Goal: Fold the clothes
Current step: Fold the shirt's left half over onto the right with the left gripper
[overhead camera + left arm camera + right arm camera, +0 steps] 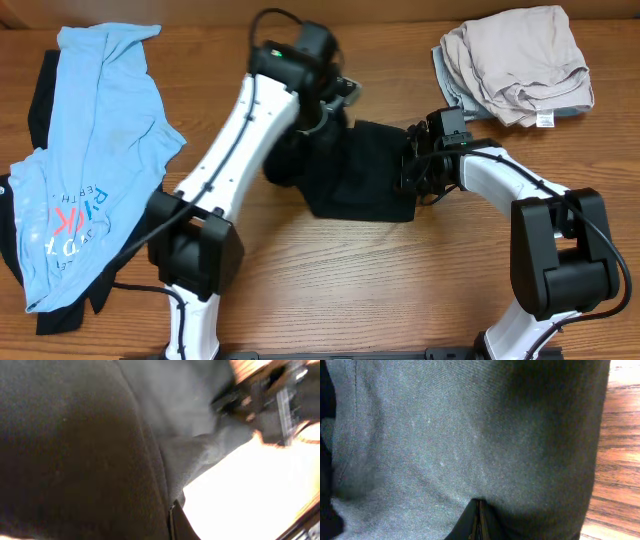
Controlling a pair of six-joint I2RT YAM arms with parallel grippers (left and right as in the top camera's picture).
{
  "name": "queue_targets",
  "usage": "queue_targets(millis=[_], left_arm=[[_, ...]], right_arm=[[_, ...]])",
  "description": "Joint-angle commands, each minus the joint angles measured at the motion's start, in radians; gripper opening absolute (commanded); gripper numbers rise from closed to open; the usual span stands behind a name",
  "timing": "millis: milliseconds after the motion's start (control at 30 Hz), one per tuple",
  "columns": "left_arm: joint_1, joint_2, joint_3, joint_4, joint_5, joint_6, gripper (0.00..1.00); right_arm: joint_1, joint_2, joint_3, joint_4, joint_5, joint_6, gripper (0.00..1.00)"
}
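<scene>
The black garment (pixel 355 170) lies bunched up in the middle of the table (pixel 330 280). It sits between the two arms. It looks like a dark, lumpy square, and part of it is hidden under the left arm.

The left gripper (pixel 322 120) is at the garment's top left side. In the left wrist view the black cloth fills the left and middle of the picture. The finger tips are pressed together at the bottom with cloth pinched in them.

The right gripper (pixel 477 520) is at the garment's right edge. In the right wrist view its two tips are squeezed tight together, with the dark cloth caught between them. The cloth hangs like a wall in front of the camera, and a strip of wood shows on the right.

Far off on the left side of the table lies the light-blue tee (pixel 90 150), spread out with red and white letters on it. A dark piece (pixel 42 90) peeks out from under it.

In the far right corner sits a beige pile (pixel 515 60), crumpled, with a small white tag (pixel 545 120) at its front edge. A grey piece (pixel 450 92) shows under it.
</scene>
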Motion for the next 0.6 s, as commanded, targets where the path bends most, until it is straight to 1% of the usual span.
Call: queue_targets(millis=[0,100,200,333,467,567], left_arm=[[-0.052,0.032,0.01,0.055,0.01,-0.164,0.04],[-0.1,0.037,0.01,0.116,0.01,-0.235,0.04],[-0.13,0.037,0.01,0.16,0.008,-0.277,0.04],[-0.151,0.044,0.009,0.197,0.005,-0.309,0.04],[-0.154,0.064,0.009,0.202,0.006,-0.312,0.04],[-0.154,0.081,0.009,0.201,0.006,-0.312,0.05]], right_arm=[[-0.002,-0.004,-0.027,0.0,0.013,0.005,0.04],[-0.002,-0.004,-0.027,0.0,0.013,0.012,0.04],[-0.003,-0.004,-0.026,0.009,0.009,0.029,0.04],[-0.025,-0.014,0.017,0.007,-0.083,0.033,0.04],[-0.071,-0.089,0.112,-0.043,-0.202,0.054,0.06],[-0.113,-0.182,0.193,-0.125,-0.211,0.071,0.09]])
